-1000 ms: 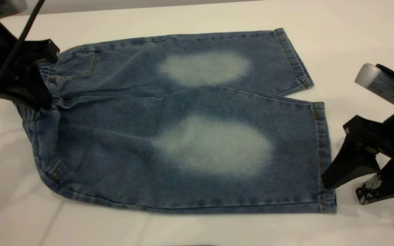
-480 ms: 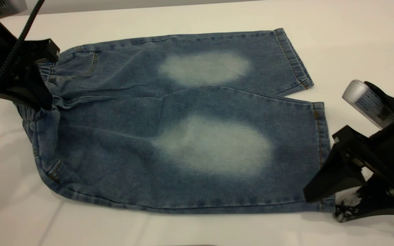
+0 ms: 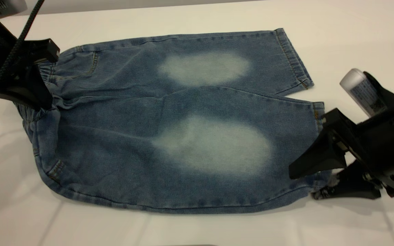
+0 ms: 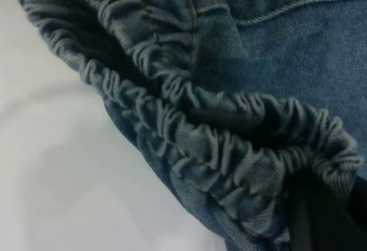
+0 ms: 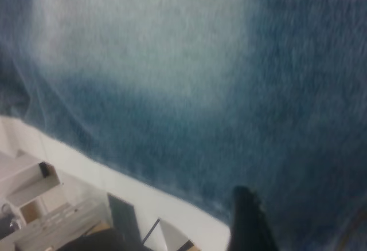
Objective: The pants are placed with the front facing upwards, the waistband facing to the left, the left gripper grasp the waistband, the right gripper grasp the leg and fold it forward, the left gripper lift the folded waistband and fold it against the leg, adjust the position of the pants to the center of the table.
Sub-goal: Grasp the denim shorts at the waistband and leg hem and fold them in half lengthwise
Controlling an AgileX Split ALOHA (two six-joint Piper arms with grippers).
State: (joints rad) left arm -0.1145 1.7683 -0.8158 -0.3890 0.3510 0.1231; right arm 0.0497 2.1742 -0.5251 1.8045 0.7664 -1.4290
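The blue denim pants (image 3: 125, 112) lie flat on the white table (image 3: 337, 34), with the gathered waistband (image 3: 29, 119) to the left. My left gripper (image 3: 44, 102) is shut on the waistband's upper part. In the left wrist view a dark finger (image 4: 321, 222) presses into the ruched waistband (image 4: 229, 148). My right gripper (image 3: 303, 185) stands open at the hem of the near leg (image 3: 217, 147), one finger above the cloth and one below. The hem corner is bunched and raised between them. In the right wrist view one finger (image 5: 248, 222) shows over the denim; the other is hidden.
The far leg (image 3: 286, 58) lies flat toward the back right. Bare white tabletop (image 3: 197, 229) surrounds the pants in front, behind and to the right.
My right gripper has moved left and onto the near leg's hem, which now sits between its fingers; the hem's corner has been pushed in and raised. The left gripper has not moved.
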